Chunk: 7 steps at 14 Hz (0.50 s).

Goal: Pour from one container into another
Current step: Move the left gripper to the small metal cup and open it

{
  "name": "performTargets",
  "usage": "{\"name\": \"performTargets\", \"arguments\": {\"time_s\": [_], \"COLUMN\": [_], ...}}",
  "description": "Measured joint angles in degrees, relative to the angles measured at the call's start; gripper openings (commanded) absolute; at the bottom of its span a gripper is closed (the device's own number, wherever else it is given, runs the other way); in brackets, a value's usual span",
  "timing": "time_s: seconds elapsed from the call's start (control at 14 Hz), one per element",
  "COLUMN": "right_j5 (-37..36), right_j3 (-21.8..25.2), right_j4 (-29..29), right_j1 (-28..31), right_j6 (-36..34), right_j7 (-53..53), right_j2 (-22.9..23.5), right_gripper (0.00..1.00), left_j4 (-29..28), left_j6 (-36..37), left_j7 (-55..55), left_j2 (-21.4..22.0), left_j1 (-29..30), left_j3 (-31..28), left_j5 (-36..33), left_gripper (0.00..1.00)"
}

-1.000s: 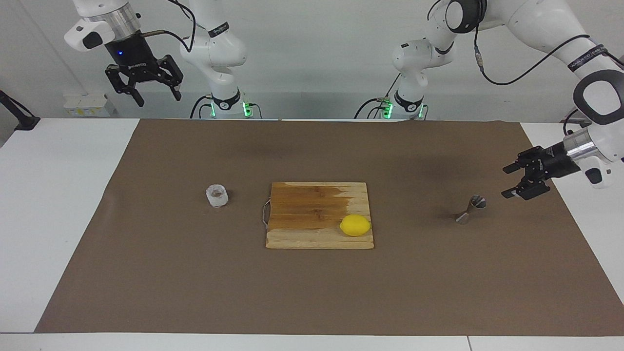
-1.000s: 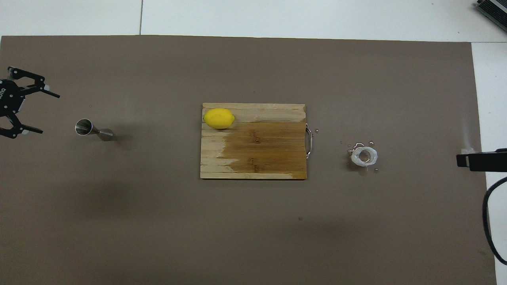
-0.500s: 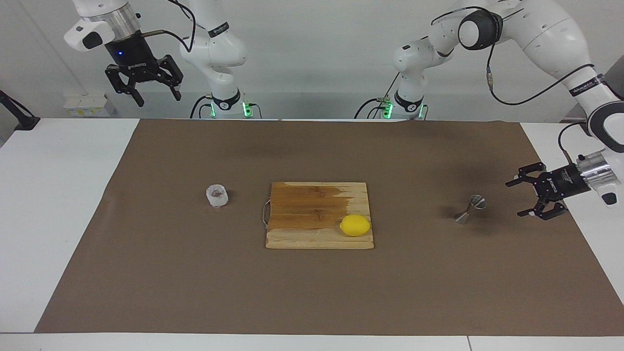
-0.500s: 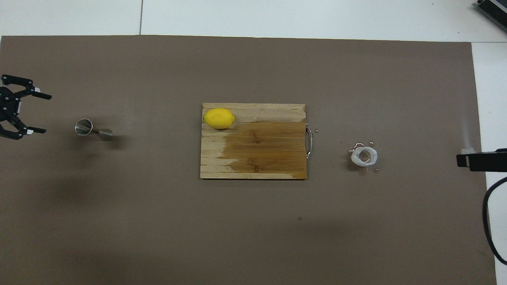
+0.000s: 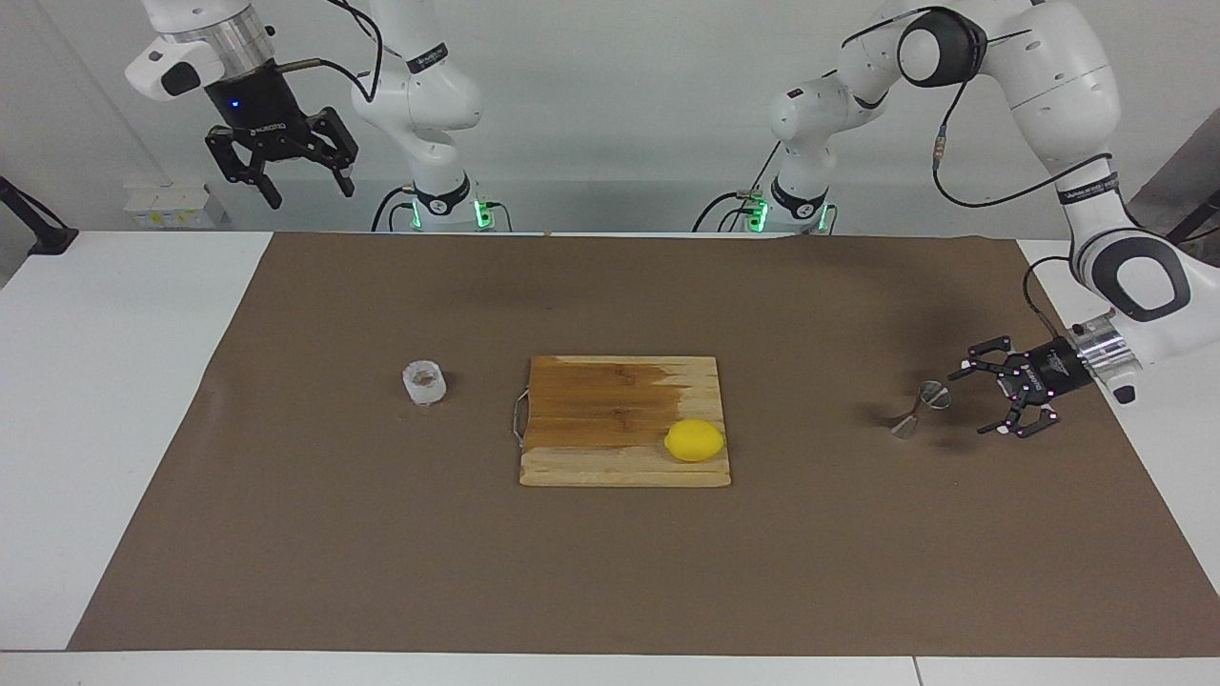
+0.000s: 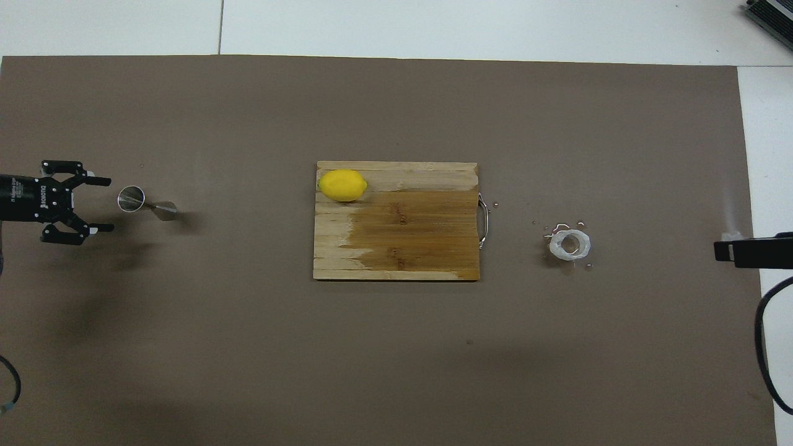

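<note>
The small clear glass cup [image 5: 424,382] stands on the brown mat toward the right arm's end of the table; it also shows in the overhead view [image 6: 570,244]. The steel jigger [image 5: 920,410] stands upright toward the left arm's end, also seen from overhead [image 6: 145,203]. My left gripper [image 5: 970,403] is open, low over the mat and turned sideways toward the jigger, just short of it with a small gap; the overhead view [image 6: 109,205] shows the same. My right gripper [image 5: 313,195] is open and empty, and waits high near its base.
A wooden cutting board [image 5: 610,410] with a wet dark patch lies mid-table between cup and jigger. A lemon [image 5: 695,440] lies on the board's corner toward the jigger. Water drops [image 6: 560,228] lie around the cup. A black part [image 6: 753,251] of the right gripper shows at the overhead view's edge.
My left gripper has come down and moved in toward the jigger, staying open. The right arm, cup, jigger and lemon have not moved.
</note>
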<state>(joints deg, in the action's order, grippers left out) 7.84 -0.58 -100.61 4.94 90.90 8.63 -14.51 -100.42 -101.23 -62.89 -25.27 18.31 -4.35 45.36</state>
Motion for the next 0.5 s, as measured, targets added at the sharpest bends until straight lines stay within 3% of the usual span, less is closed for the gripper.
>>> {"name": "performTargets", "arguments": {"time_s": [0.5], "right_j5": [0.0], "right_j3": [0.0], "right_j4": [0.0], "right_j1": [0.0], "right_j6": [0.0], "right_j7": [0.0], "right_j2": [0.0], "right_gripper": [1.0], "left_j4": [-14.02], "left_j6": [-6.34], "left_j7": [5.45], "left_j2": [5.66], "left_j1": [-0.03], "left_j3": [0.22], "left_j5": [13.28], "left_gripper": [1.0]}}
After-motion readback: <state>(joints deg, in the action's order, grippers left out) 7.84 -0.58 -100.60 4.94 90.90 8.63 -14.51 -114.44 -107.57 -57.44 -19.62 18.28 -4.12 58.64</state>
